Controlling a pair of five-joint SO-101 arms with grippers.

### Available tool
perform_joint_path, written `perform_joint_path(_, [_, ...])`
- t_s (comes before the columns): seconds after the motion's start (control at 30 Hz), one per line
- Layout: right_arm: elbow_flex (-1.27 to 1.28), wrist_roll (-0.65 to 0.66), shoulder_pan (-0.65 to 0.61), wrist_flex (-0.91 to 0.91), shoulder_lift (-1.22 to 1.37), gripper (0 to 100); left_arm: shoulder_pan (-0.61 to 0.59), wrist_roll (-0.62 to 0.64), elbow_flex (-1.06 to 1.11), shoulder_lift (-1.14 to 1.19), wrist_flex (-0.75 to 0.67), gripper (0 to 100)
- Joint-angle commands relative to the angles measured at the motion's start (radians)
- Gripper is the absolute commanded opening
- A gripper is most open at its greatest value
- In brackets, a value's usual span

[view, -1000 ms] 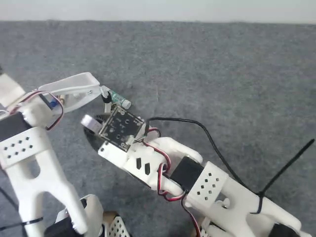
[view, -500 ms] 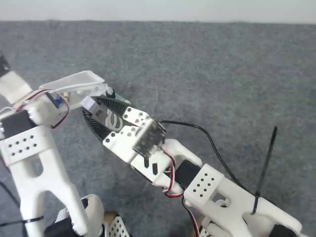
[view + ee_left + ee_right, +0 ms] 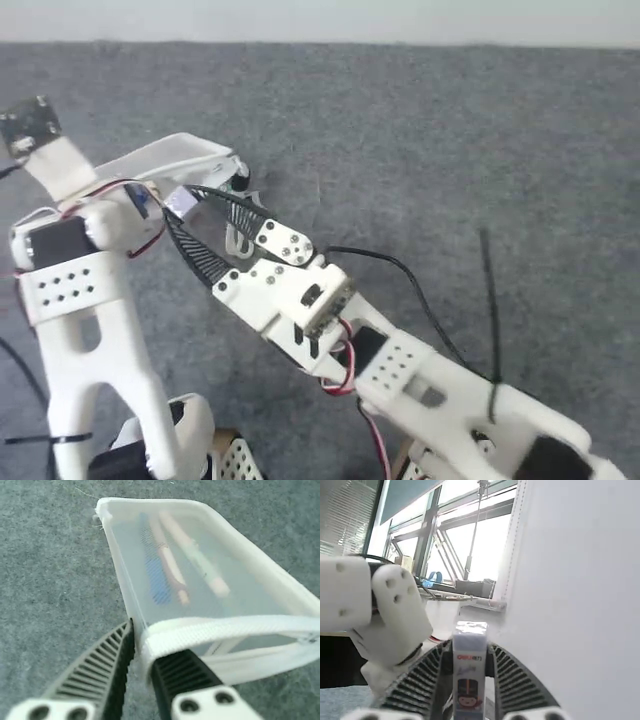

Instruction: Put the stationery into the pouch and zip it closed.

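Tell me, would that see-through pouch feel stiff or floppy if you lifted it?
Probably floppy: the pouch is thin see-through material, and its rim folds over where the left claw pinches it. Likely light, holding just a few pens. Those pens could slide about inside if it tilts.

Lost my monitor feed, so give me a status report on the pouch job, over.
Left gripper shut on pouch rim. Right gripper shut on small labelled stationery piece, near pouch. Three pens inside, zip not closed.
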Motion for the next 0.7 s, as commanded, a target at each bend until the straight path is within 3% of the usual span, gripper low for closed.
perform_joint_path(0.0, [-0.091,-0.003,0.022,-0.163,0.131,0.6,0.012,-0.011,-0.015,-0.011,-0.008,1])
perform_joint_path(0.4, [-0.354,-0.003,0.081,-0.361,0.605,0.6,0.009,-0.011,-0.016,-0.011,-0.015,1])
perform_joint_path(0.67, [-0.348,-0.003,0.068,-0.39,0.651,0.6,0.006,-0.011,-0.015,-0.011,-0.015,1])
